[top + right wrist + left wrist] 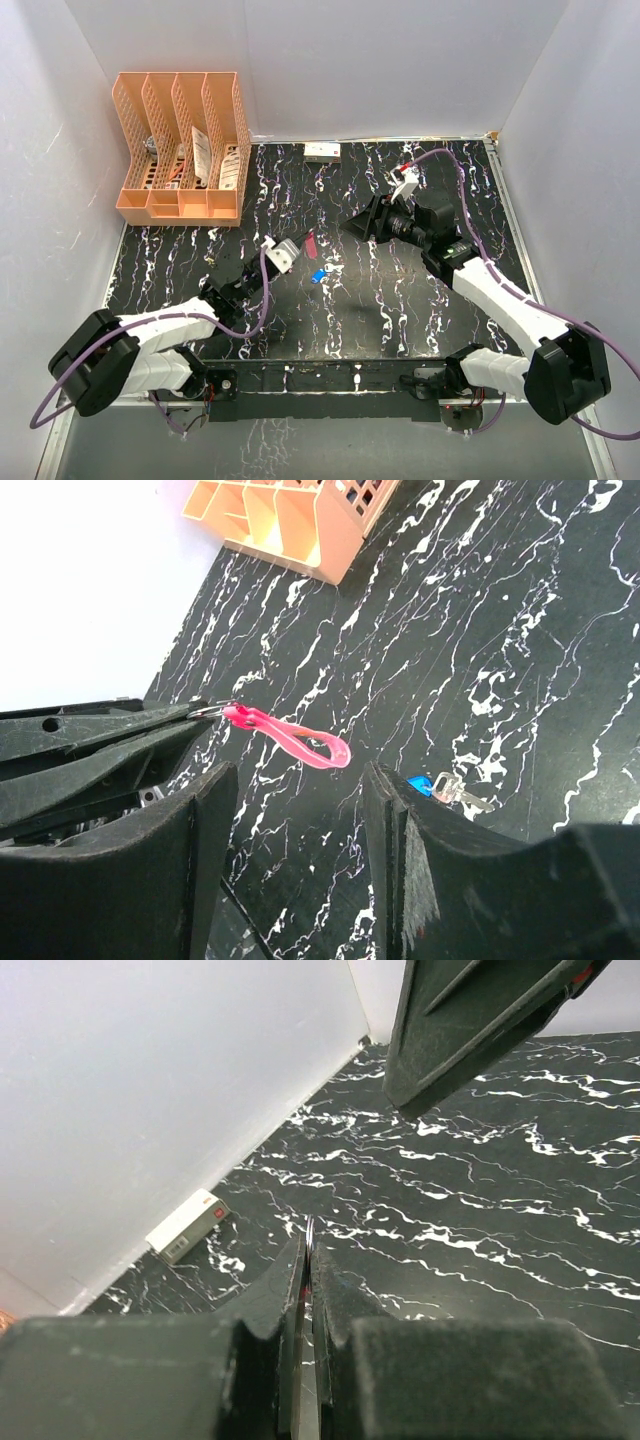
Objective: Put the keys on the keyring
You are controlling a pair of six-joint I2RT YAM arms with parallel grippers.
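— Left wrist view first: how does the left pincer [308,1250] stand?
— Its fingers are pressed together on a thin metal edge. The right wrist view shows that this is the ring end of the keyring [292,742].
— How does that keyring look?
— It is a small silvery ring joined to a narrow pink-red strap. The strap is looped and sticks out from the left pincer's tips.
— And the right pincer [298,780]?
— Its fingers are spread apart and grip nothing. The strap's free end lies in front of the gap between them, not touching either finger.
— How many of each thing?
— One keyring. Two keys [440,790]: one with a bright blue head, one silvery-white, each far shorter than the strap.
— Where are they?
— They lie flat on the black marbled worktop [400,320], close together. In the top view they are just nearer the arm bases than the strap, between the two pincers.
— Anything farther out?
— One orange file rack [180,145] with four slots stands at the far left. One small white box [322,151] sits by the back wall.
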